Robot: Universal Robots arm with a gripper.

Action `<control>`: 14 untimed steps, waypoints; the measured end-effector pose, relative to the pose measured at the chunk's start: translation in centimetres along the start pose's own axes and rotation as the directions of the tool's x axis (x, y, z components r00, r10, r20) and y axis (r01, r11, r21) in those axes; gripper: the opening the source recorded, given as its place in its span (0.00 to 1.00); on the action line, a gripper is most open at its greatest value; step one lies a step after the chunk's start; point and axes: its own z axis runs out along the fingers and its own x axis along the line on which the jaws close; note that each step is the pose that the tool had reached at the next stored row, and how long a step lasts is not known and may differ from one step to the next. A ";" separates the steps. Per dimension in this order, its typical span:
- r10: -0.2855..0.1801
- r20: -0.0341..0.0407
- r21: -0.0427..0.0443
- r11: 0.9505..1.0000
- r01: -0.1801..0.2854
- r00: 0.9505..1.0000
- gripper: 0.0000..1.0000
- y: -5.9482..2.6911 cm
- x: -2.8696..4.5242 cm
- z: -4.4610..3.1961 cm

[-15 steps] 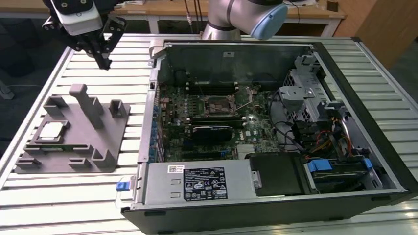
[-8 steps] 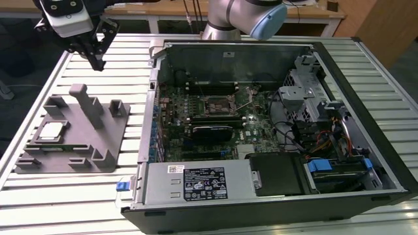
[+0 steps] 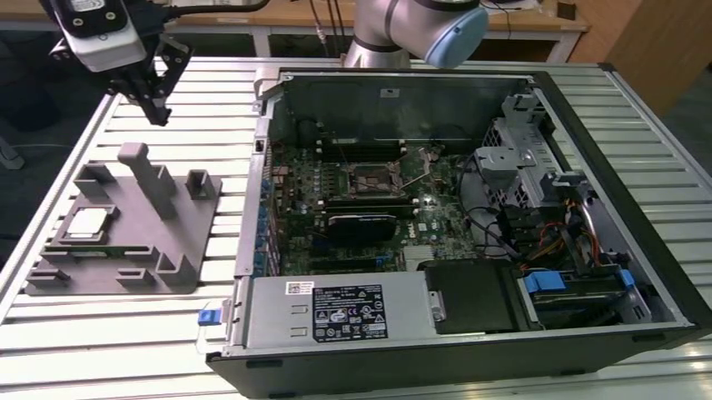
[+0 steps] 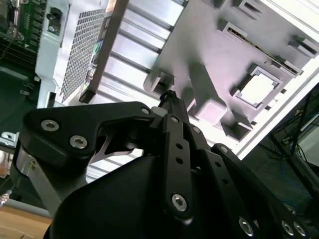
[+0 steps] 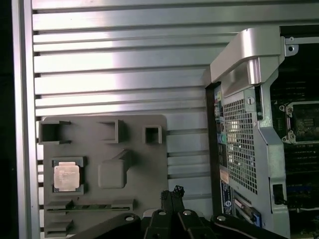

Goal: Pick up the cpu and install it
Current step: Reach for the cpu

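**Jaws clenched and empty above the tray's side nearest the case; cpu waiting in its tray**

The jaws are closed on nothing and hang high over the tray's side nearest the computer case. The cpu lies flat in a square recess of the grey tray, on the side of the tray nearest the desk's edge on the exterior view's left. It shows the same way in both wrist views. Nothing touches it.

The likeliest trouble, as I judge it, is a collision on the way down. A tall post rises from the tray just beside the recess, with shorter blocks around it, so a descent off line could strike one and shove the tray toward the desk's edge. Jaws left closed would land on the chip's top instead of straddling it. A flat chip held by its thin rim could also tilt or slip.

The carry has its own hazard: the computer case has a raised side wall between the tray and the socket, and a low pass would clip it. I cannot tell whether the socket's frame stands open.

Open room is good beyond the tray, toward the desk's far edge. Only a narrow strip of slats separates the tray from the case. Inside the case, boards and cables crowd the socket.
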 end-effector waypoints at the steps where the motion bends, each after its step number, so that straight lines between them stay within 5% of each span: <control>1: 0.000 0.000 0.000 1.000 0.000 1.000 0.11 -0.03 0.28 0.07; 14: 0.000 0.000 0.000 1.000 0.000 1.000 0.11 -0.38 4.15 0.80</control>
